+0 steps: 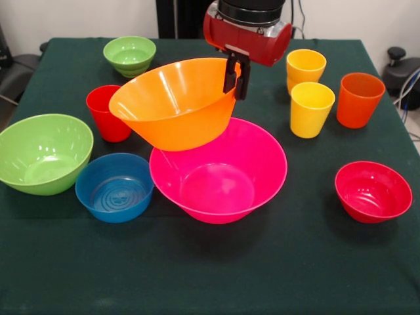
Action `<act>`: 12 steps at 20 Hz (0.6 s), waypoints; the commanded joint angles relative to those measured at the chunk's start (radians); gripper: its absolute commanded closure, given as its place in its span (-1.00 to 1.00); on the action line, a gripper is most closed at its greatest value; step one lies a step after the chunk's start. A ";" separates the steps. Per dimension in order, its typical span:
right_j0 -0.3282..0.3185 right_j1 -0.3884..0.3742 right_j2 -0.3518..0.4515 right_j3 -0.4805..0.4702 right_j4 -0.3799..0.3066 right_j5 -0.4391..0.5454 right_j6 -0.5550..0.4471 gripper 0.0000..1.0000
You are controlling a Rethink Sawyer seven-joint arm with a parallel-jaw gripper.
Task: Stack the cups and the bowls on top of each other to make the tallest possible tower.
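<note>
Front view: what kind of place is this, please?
Probably a robot lab or test bench: a table under dark green cloth, bright plastic bowls and cups laid out, and a red arm whose claw grips the orange bowl.

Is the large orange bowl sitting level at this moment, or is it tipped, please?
Tipped. The orange bowl hangs above the pink bowl, its rim pinched by the end effector and sloping down toward the red cup.

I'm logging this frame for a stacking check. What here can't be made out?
- Front view: part of the red cup sits behind the orange bowl.
- The far rim of the pink bowl is covered by the orange bowl, so contact between them is unclear.
- The rear yellow cup is partly hidden by the front one.
- The arm above the gripper is cut off by the top edge.
</note>
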 commanded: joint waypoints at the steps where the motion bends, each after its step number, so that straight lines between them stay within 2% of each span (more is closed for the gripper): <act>1: 0.020 0.052 0.046 0.005 -0.028 -0.044 -0.001 1.00; 2: 0.022 0.051 0.043 0.004 -0.030 -0.042 0.001 1.00; 3: 0.025 0.051 0.040 0.004 -0.030 -0.041 0.005 -1.00; 12: 0.033 0.043 0.034 0.014 -0.033 -0.058 0.014 -1.00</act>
